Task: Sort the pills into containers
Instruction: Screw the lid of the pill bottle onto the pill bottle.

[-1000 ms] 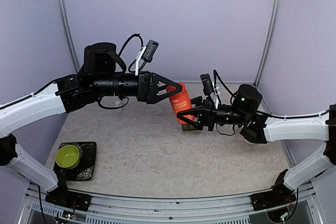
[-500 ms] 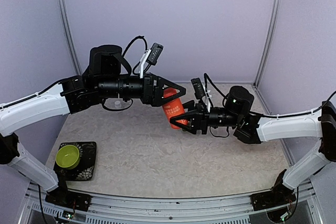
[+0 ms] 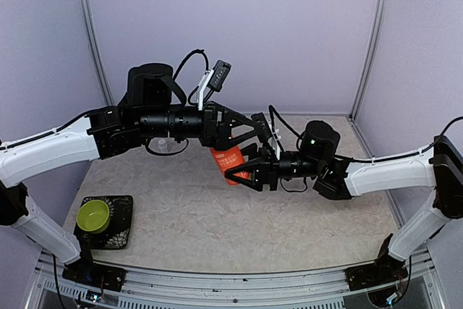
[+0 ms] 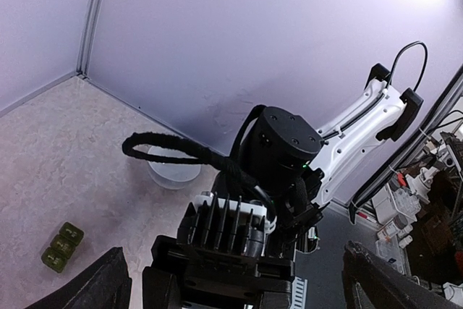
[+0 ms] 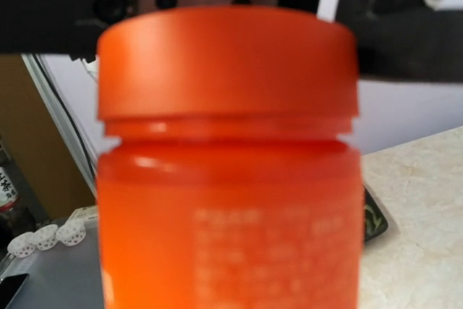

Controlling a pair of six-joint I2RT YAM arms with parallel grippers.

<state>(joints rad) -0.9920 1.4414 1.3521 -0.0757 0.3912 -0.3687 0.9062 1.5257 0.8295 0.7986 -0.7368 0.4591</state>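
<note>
Nearest us, lower left of the top view, a lime-green bowl [image 3: 92, 215] sits on a black tray [image 3: 123, 240]. Mid-frame the right gripper [image 3: 240, 166] clamps an orange bottle [image 3: 226, 161] by its body, and the left gripper [image 3: 252, 141] is spread wide at the cap [image 5: 228, 63]. It looks like smooth hard plastic, probably light, so we'd grab the cap's rim squarely. We can't spot any pills. The green pill box [image 4: 61, 247] sits on the table [image 4: 43, 164], lower left of the left wrist view.

Both arms reach inward, left end effector [image 3: 258, 139] spread wide, right end effector [image 3: 236, 168] clamped on an orange bottle [image 3: 226, 158].
</note>
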